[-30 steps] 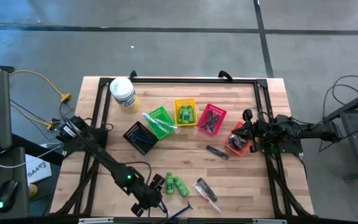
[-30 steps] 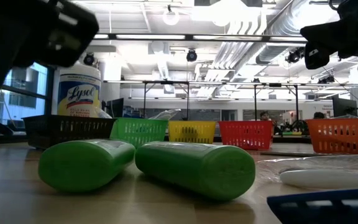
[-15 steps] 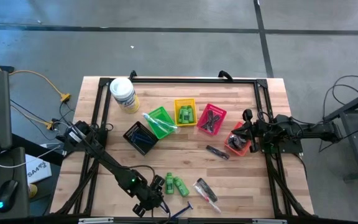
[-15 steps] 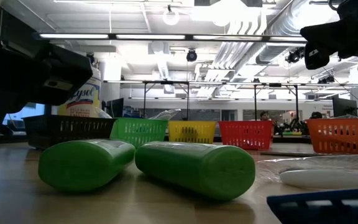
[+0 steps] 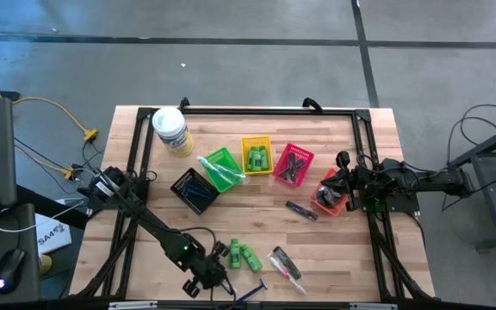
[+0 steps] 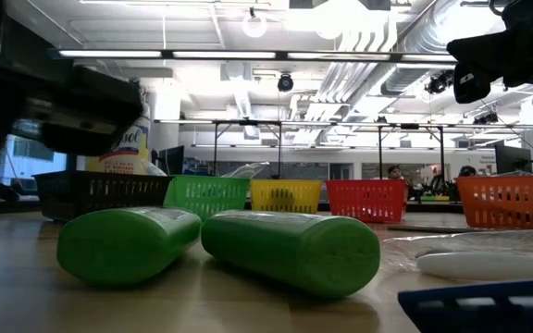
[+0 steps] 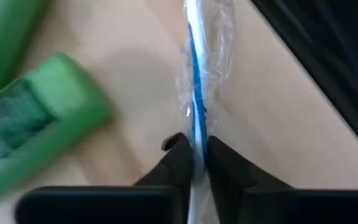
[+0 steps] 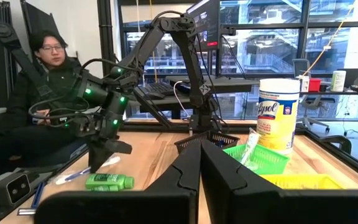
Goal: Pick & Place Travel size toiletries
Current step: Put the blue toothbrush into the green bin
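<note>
My left gripper (image 7: 194, 155) is down at the table's near edge (image 5: 220, 280), shut on a blue-and-white toothbrush (image 7: 196, 93) in a clear wrapper. The toothbrush lies on the wood (image 5: 250, 293). Two bright green mini bottles (image 5: 243, 255) lie on their sides just beyond it, large in the low view (image 6: 290, 248). A clear wrapped item (image 5: 286, 264) lies to their right. My right gripper (image 8: 201, 168) waits shut at the table's right side (image 5: 341, 185), beside the orange basket (image 5: 330, 198). My left gripper pinches the toothbrush's thin blue-and-white handle (image 7: 197, 127), wrapper and all, between its two fingertips. The fingers slant down from the table's left, one on each side of the handle. The rest of the toothbrush stretches away from the fingers and lies on the table.
Across the table's middle stands a row of small baskets: black (image 5: 194, 189), green (image 5: 222, 168), yellow (image 5: 257, 155) and red (image 5: 293, 164). A white tub with a yellow label (image 5: 170, 131) stands at the far left. A dark comb (image 5: 300, 210) lies loose. A person (image 8: 48, 81) sits beyond the table.
My left gripper has sunk toward the table at the near edge; in the low view its dark body has dropped lower at the left. The green bottles have kept their places.
</note>
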{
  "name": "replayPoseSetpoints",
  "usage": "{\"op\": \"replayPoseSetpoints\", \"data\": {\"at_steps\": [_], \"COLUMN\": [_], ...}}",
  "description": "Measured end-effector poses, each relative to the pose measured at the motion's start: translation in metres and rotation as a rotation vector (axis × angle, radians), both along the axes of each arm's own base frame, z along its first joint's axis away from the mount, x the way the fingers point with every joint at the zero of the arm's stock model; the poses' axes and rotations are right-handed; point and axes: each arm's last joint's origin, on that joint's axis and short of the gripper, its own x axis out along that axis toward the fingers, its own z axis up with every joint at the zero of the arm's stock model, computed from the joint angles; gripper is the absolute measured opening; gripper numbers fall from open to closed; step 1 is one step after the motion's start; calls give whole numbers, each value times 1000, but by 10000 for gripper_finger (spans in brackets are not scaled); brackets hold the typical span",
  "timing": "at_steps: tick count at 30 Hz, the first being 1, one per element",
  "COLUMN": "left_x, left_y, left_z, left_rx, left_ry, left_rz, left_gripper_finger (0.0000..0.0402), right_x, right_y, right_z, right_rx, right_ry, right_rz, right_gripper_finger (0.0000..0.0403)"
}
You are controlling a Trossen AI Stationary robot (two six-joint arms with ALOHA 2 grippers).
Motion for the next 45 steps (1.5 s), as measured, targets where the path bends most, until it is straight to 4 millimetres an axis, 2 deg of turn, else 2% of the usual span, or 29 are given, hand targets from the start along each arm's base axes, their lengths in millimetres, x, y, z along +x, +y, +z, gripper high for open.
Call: {"op": "replayPoseSetpoints", "data": {"at_steps": [2,6,9,12,18,23,26,29,36,40,45], "left_x": [-2,-4,-8,-14,-32,-61,-84,-109,-159,-177,-189], "left_y": [0,1,3,9,26,53,73,98,153,171,182], "left_z": [1,4,14,33,83,121,132,127,106,92,72], "left_rx": [-9,13,60,85,53,21,-35,-72,-175,-206,-203], "left_ry": [19,51,70,46,-66,-212,-356,-512,-877,-988,-1070], "left_rz": [-14,-16,-12,-12,-14,-47,-90,-64,207,256,306], "left_gripper_finger": [17,34,28,14,16,16,16,16,16,16,16], "right_x": [0,0,0,0,1,1,1,1,1,1,1], "right_y": [0,0,0,0,0,0,0,1,1,1,1], "right_z": [0,0,0,0,-2,-3,-3,-3,-2,-2,-2], "right_rx": [0,0,0,0,0,-1,-1,-3,-3,-2,-2], "right_ry": [0,1,2,3,20,27,35,34,28,27,21], "right_rz": [0,0,-1,0,1,1,4,21,22,19,18], "right_gripper_finger": [5,5,5,5,5,5,5,5,5,5,5]}}
